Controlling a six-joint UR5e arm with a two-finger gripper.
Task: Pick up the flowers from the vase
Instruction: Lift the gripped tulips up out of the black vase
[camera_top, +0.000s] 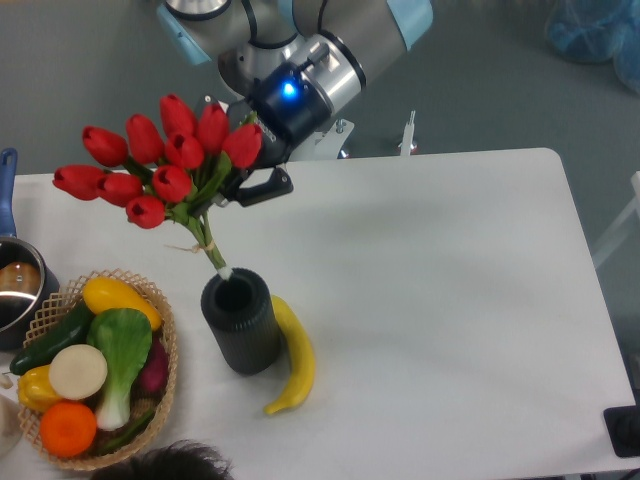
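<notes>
- Bunch of red tulip buds on green stems tied together with pale string, held in the air above the white table, tilted so the buds fan up and to the left.
- Black two-finger gripper clenched on the flowers just below the buds, one dark finger showing beside the stems.
- Blue light glowing on the gripper's dark body; small lettering there too blurred to read.
- Cut end of the stems, pale at the tip, sitting right at the rim of the short dark ribbed cylindrical vase; hard to tell whether touching the mouth or just clear of it.
- Vase upright on the table, directly below and slightly right of the bunch.
- Yellow banana lying on the table, touching the vase's right side, curved toward the front edge.
- Woven wicker basket left of the vase, holding a yellow squash, a green cucumber, a leafy green vegetable, a white round slice, an orange fruit and a red-purple piece.
- Metal pot with a blue handle at the far left edge, only partly in view.
- No readable brand or label on the vase, basket or pot.
- Small red-and-white sticker on the robot base, now hidden behind the gripper.
</notes>
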